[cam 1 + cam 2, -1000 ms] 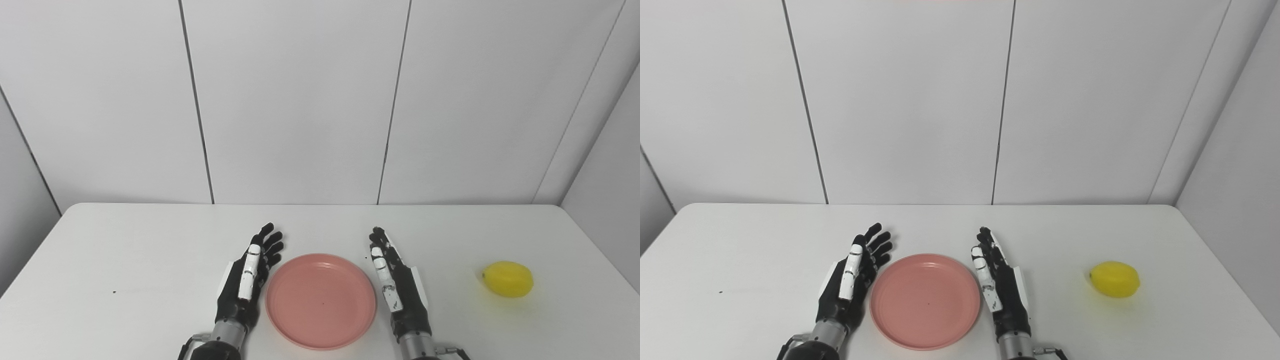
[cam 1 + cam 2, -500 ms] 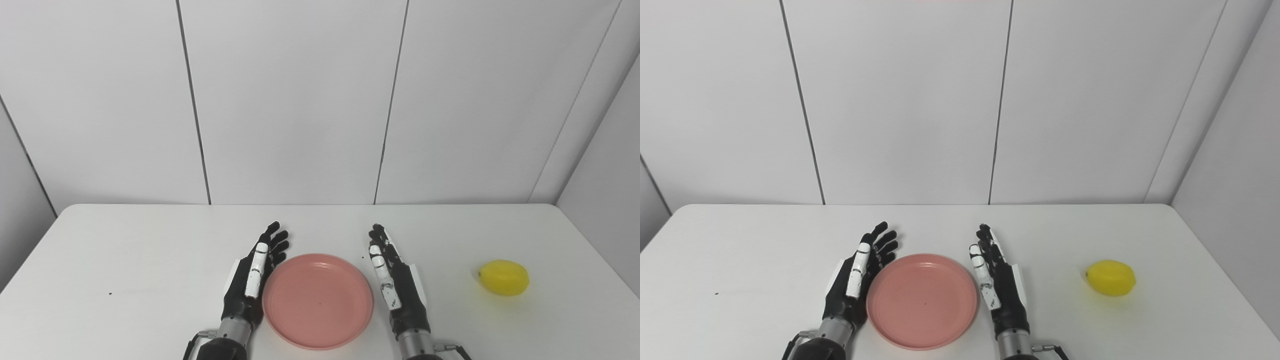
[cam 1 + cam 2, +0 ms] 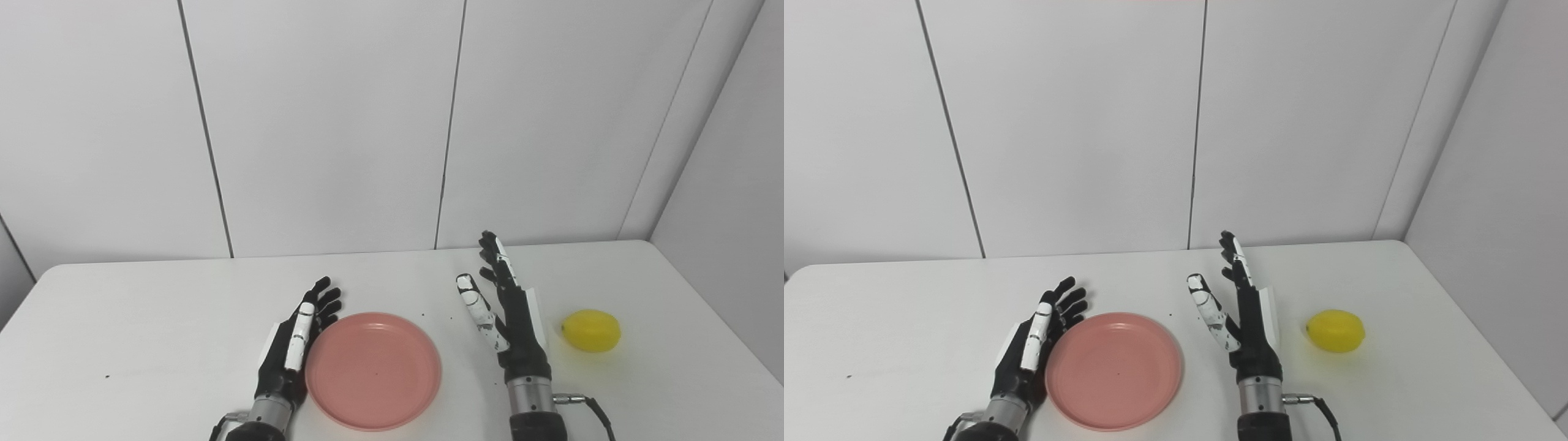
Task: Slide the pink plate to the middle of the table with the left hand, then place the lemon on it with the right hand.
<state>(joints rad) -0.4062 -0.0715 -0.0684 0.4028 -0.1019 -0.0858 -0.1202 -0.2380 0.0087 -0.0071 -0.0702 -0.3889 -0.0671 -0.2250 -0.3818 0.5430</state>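
I can read no brand, label or writing on any thing here; my hands carry only white patches on black. The pink plate (image 3: 373, 370) lies flat on the white table (image 3: 153, 343), near the front edge and about halfway between the left and right edges. My left hand (image 3: 295, 346) lies just beside the plate's left rim, fingers spread apart and holding nothing; whether it touches the rim I cannot tell. My right hand (image 3: 506, 318) is also empty, with fingers apart and the thumb standing away from them. The lemon (image 3: 591, 331) rests on the table toward the right edge, just beside the back of my right hand but apart from it. Compared with one second ago, my right hand has left the plate's right rim: it is now raised, pointing more upward, and much closer to the lemon, and its wrist with a cable (image 3: 591, 409) now shows more fully. My left hand has stayed by the plate. The whole picture has shifted, so the camera has moved. The right eye view shows more of the right wall (image 3: 1507, 184), and in it the table's right edge runs down to the front corner; the left eye view shows more of the table on the left.
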